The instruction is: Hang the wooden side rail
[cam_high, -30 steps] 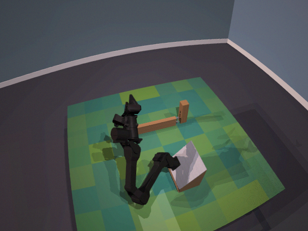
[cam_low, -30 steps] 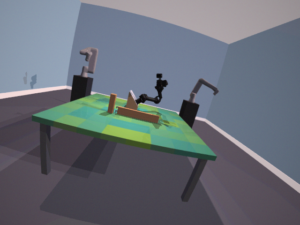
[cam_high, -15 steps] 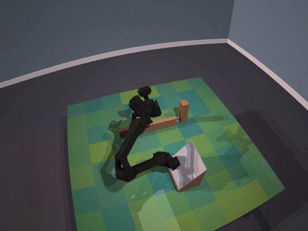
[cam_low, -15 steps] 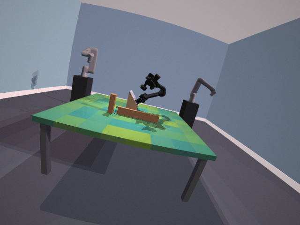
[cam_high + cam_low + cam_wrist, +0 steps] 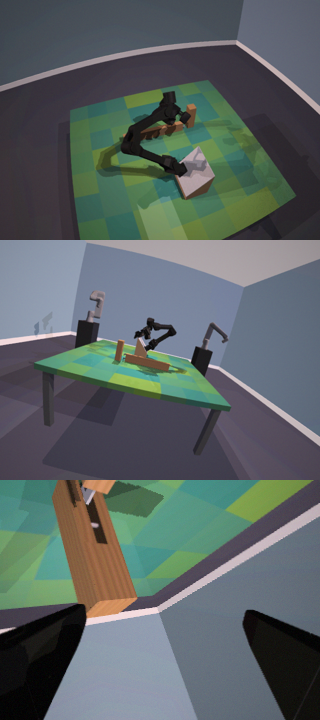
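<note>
Black arm [image 5: 144, 134] arched over the checkered tabletop [image 5: 103, 206], its base on a wedge-shaped block [image 5: 197, 180]. Hand [image 5: 185, 117] hung in the air just beside the upright headboard post [image 5: 191, 111], fingers spread wide, nothing between them. Wooden side rail [image 5: 147, 362] lay flat on the tabletop, its hooked end close to the post (whether the hooks sat on the pins, I couldn't tell from where I stood). Wrist view looked along the post's [image 5: 92, 555] slotted face; a pale pin glinted in the dark slot [image 5: 97, 525]. Two grey arms on black pedestals [image 5: 86, 333] stood behind the tabletop.
</note>
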Available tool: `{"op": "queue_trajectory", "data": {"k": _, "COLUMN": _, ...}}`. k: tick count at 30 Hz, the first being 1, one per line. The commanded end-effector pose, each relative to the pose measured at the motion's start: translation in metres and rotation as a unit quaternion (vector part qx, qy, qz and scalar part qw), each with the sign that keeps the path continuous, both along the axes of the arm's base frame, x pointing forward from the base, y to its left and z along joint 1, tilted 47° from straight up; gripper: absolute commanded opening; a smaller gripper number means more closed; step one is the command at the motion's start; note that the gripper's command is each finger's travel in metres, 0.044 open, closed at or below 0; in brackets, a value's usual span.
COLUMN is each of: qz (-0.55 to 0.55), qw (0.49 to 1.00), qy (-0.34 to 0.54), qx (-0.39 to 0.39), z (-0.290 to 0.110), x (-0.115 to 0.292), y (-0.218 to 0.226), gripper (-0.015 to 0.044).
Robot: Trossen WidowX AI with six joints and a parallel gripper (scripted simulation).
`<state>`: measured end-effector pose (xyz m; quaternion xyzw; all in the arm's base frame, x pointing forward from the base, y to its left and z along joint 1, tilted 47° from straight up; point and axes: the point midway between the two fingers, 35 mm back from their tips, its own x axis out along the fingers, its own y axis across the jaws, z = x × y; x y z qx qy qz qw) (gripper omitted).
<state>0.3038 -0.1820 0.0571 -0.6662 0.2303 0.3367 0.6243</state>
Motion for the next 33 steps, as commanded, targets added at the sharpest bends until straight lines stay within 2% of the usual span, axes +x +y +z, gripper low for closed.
{"op": "queue_trajectory", "data": {"k": 1, "qz": 0.181, "qw": 0.983, "qy": 0.017, "qx": -0.001, "z": -0.070, "x": -0.007, "y": 0.014, "gripper": 0.0440}}
{"op": "queue_trajectory", "data": {"k": 7, "qz": 0.290, "qw": 0.957, "qy": -0.009, "qx": 0.001, "z": -0.112, "x": -0.015, "y": 0.025, "gripper": 0.0440}}
{"op": "queue_trajectory", "data": {"k": 33, "qz": 0.291, "qw": 0.957, "qy": -0.009, "qx": 0.001, "z": -0.113, "x": -0.015, "y": 0.025, "gripper": 0.0440}}
